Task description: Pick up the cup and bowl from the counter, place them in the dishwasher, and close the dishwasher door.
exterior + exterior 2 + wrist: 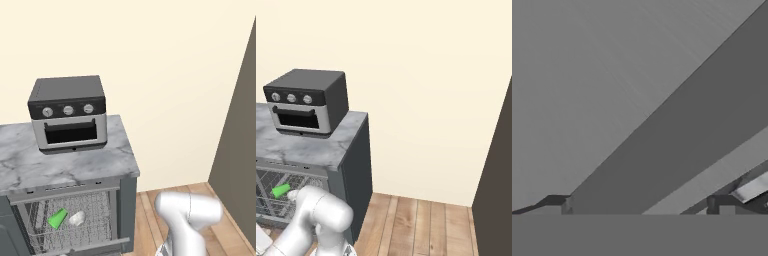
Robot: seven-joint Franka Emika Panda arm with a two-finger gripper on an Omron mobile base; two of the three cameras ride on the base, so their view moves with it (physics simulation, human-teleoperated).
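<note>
Inside the dishwasher (pixel 125 200) rack, green cup (pixel 58 218) beside pale bowl (pixel 77 218) (gripper (pixel 641 207) spread wide near dark panel).

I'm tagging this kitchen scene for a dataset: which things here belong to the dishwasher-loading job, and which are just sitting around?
Part of the job:
cup, lying in the rack
bowl, beside it in the rack
dishwasher, open
counter
claw, open, close against a dark grey panel

Just there:
toaster oven on the counter
wood floor
</note>
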